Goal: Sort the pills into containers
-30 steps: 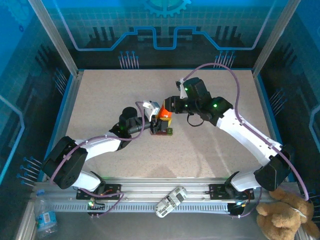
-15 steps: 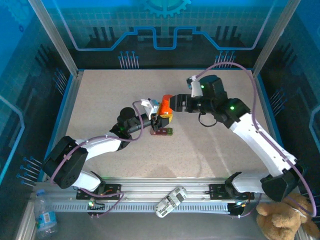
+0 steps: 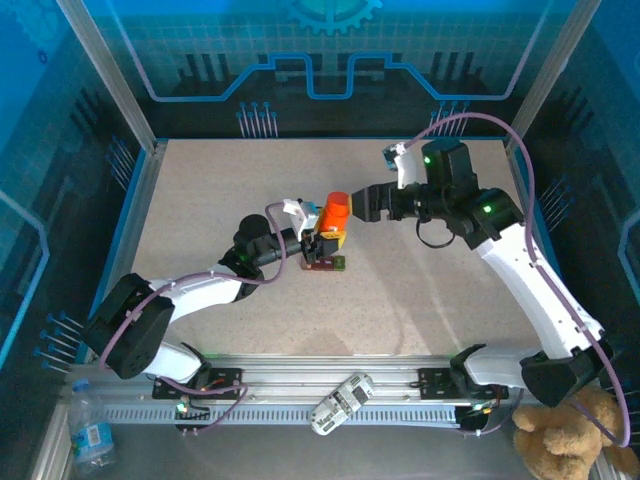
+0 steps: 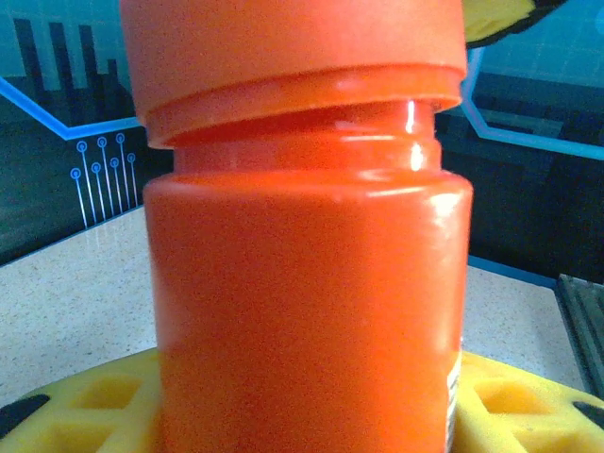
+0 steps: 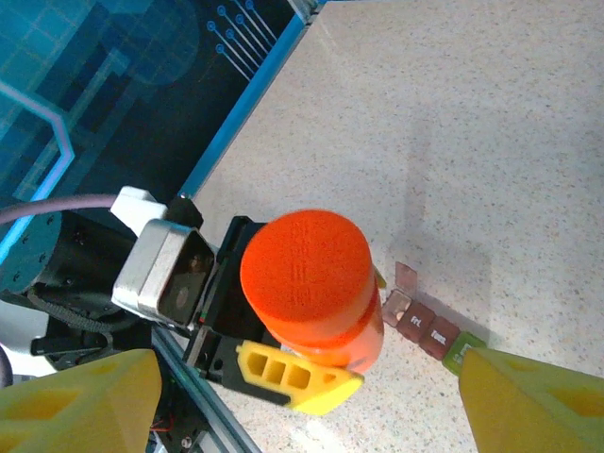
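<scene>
At center of the top view, my left gripper (image 3: 326, 240) grasps the upright orange pill bottle (image 3: 336, 211); the right gripper (image 3: 360, 203) beside it gapes empty; the containers strip (image 3: 326, 263) lies just below.

The bottle (image 4: 302, 283) is smooth, glossy orange plastic with a matt, finely textured cap (image 5: 304, 260), the table (image 3: 420, 290) is matt and speckled like stone, the pill strip (image 5: 427, 326) is dark red plastic, and the teddy bear (image 3: 565, 440) is fuzzy plush.
</scene>
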Controlling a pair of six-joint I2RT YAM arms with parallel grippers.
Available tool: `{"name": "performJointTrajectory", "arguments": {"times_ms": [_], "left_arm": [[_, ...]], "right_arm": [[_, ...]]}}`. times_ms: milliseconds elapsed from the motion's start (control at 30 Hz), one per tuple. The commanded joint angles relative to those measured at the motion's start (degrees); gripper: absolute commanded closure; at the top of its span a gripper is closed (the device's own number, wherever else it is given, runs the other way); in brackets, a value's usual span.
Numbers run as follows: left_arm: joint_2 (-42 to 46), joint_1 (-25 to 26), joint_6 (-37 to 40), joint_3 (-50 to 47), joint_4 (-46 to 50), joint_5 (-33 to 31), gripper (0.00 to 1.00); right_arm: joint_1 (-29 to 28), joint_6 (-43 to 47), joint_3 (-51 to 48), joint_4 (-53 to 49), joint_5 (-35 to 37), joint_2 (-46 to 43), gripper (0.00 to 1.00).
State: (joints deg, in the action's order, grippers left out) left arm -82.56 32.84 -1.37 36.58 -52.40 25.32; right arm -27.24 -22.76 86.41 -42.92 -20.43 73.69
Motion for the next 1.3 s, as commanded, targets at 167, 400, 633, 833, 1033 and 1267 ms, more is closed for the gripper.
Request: {"name": "performJointTrajectory", "arguments": {"times_ms": [167,400,633,833,1033,1267], "left_arm": [[1.97,-0.01,0.93,1.74,0.50,3.35,1.00],[1.88,0.01,0.70,2.09,0.85,3.99,1.00],[1.71,0.04,0.60,2.23,0.72,4.14,1.00],[1.84,0.02,0.38,2.27,0.72,4.08,1.00],[1.82,-0.03,0.40,2.18,0.53,4.06,1.00],[1.71,0.00,0.31,2.27,0.25,3.87,1.00]], "right_arm": [[0.48,7.69,10.07,-8.31,-4.94,8.67,0.15],[-0.75,10.86,13.90,-12.37,-5.33,13.10,0.15],[-1.93,12.13,15.73,-13.99,-4.98,15.46,0.15],[-2.11,12.37,15.87,-14.22,-4.98,16.40,0.19],[-2.53,12.35,15.92,-14.22,-5.37,17.01,0.23],[-2.77,12.35,15.21,-14.04,-5.81,16.97,0.40]]}}
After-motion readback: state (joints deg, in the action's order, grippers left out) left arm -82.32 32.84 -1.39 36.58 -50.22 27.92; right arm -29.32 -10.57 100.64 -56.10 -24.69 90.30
